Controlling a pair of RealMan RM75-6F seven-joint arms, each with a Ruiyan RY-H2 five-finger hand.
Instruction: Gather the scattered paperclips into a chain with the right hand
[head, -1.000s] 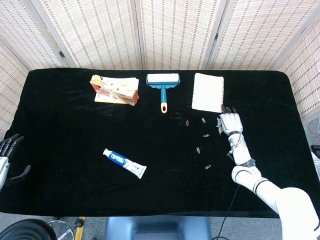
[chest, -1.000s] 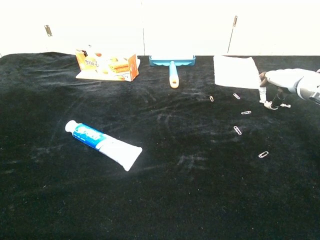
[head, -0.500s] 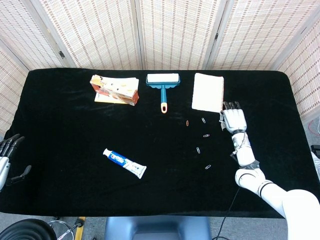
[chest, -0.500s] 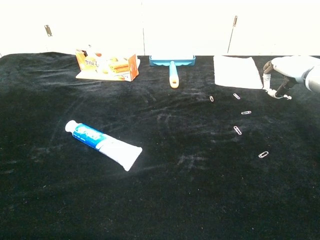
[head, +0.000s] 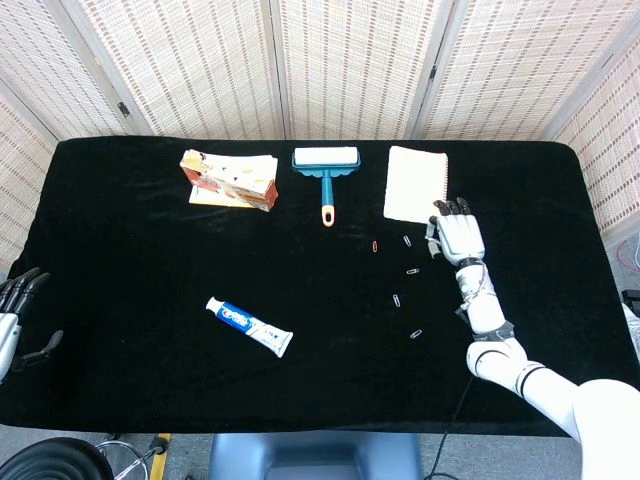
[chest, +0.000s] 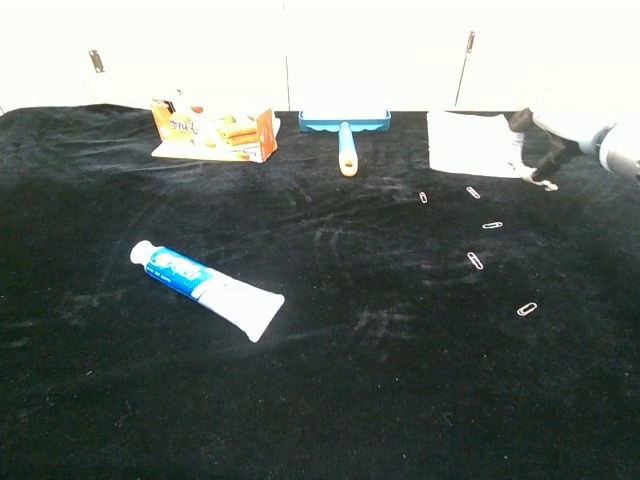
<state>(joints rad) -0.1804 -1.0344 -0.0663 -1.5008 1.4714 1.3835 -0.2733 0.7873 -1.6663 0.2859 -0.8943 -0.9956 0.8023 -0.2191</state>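
Several small paperclips lie scattered on the black cloth, right of centre: an orange one, one close to the notepad, and others in a loose line toward the front. None are linked. My right hand hovers just right of the far clips, at the notepad's near right corner, fingers spread and holding nothing. My left hand hovers at the table's left edge, fingers apart and empty.
A white notepad lies beyond the clips. A blue lint roller and a snack box sit along the back. A toothpaste tube lies near the front centre of the black table.
My right hand has moved away from the front and slightly left, ending beside the notepad's corner near the far clips. The paperclips and my left hand have not moved.
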